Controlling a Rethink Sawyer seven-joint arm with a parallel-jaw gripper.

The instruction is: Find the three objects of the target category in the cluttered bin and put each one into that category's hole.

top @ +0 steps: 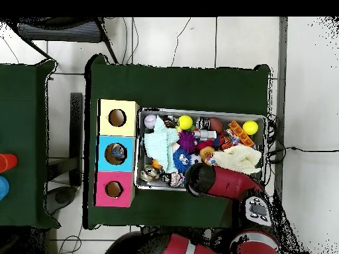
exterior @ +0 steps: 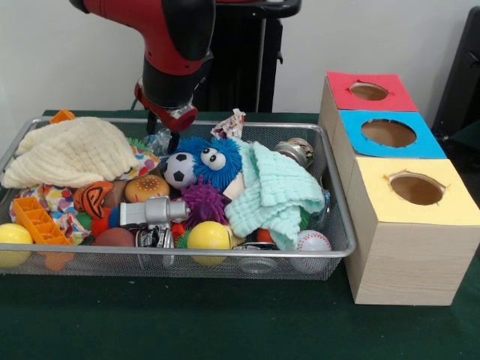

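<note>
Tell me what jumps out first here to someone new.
The red and black arm reaching down over the far side of the bin, which is packed with toys. In the middle of the clutter sits a fuzzy blue toy with googly eyes, beside a mint green cloth. Right of the bin in the front view stand three boxes topped red, blue and yellow, each with a round hole.

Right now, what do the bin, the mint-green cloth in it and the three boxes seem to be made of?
The bin: silver metal wire mesh with a smooth rounded rim, slightly shiny.
The mint-green cloth: soft fabric, probably cotton, with a waffle texture and limp folds.
The boxes: pale wood by their grain, matte, apparently topped with red, blue and yellow paper.
</note>
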